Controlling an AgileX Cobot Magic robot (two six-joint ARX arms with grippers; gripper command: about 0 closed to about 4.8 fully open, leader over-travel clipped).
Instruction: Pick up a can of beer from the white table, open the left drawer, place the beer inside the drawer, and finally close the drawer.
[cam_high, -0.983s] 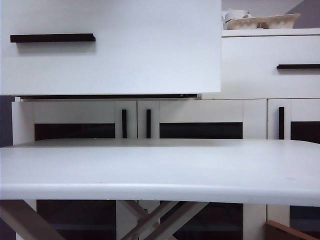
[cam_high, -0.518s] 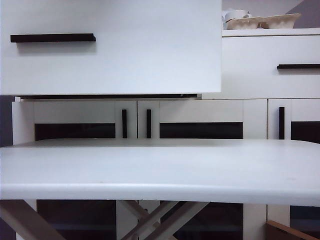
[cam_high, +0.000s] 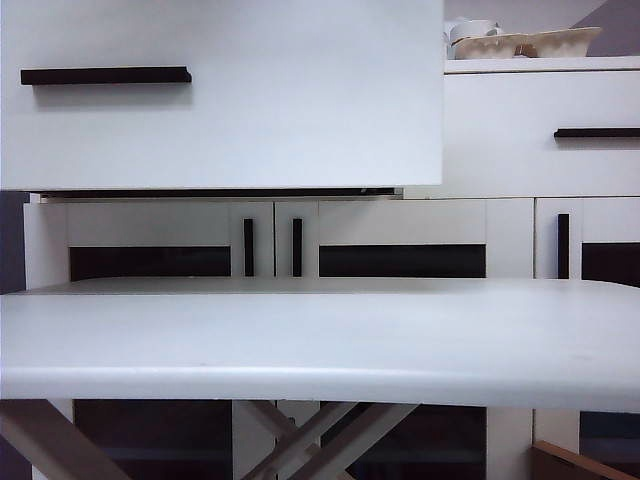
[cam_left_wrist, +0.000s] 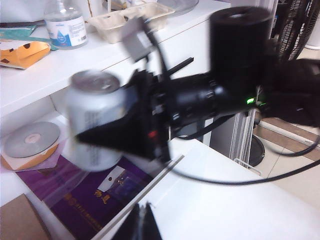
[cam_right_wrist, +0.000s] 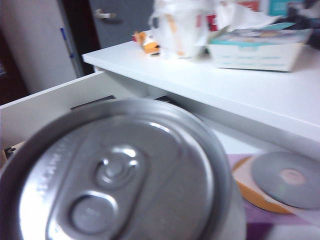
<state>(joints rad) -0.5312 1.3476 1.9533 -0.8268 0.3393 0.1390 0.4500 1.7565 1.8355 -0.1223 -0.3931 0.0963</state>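
1. The small silver aluminium can of beer (cam_left_wrist: 95, 120) is upright in the right gripper (cam_left_wrist: 132, 132), whose dark jaws are clamped on its side. Its top is left clear, so the right wrist camera looks straight down on the lid and pull tab.
2. The can hangs above the open interior of the left drawer (cam_high: 220, 95), the wide white front with a thin black bar handle, which stands pulled out. A purple booklet (cam_left_wrist: 95, 195) and a silver disc (cam_left_wrist: 32, 140) on an orange sleeve lie below it.
3. The picture is blurred, so whether the can's base touches the drawer floor I cannot tell; it looks just clear of it.
4. The left gripper (cam_left_wrist: 142, 225) shows only as dark tips, pressed together and empty. It sits near the drawer's edge, probably parked to push the drawer closed afterwards.
5. The large plain white table (cam_high: 320, 340) carries nothing, so pick-up and opening look done; release and closing remain.
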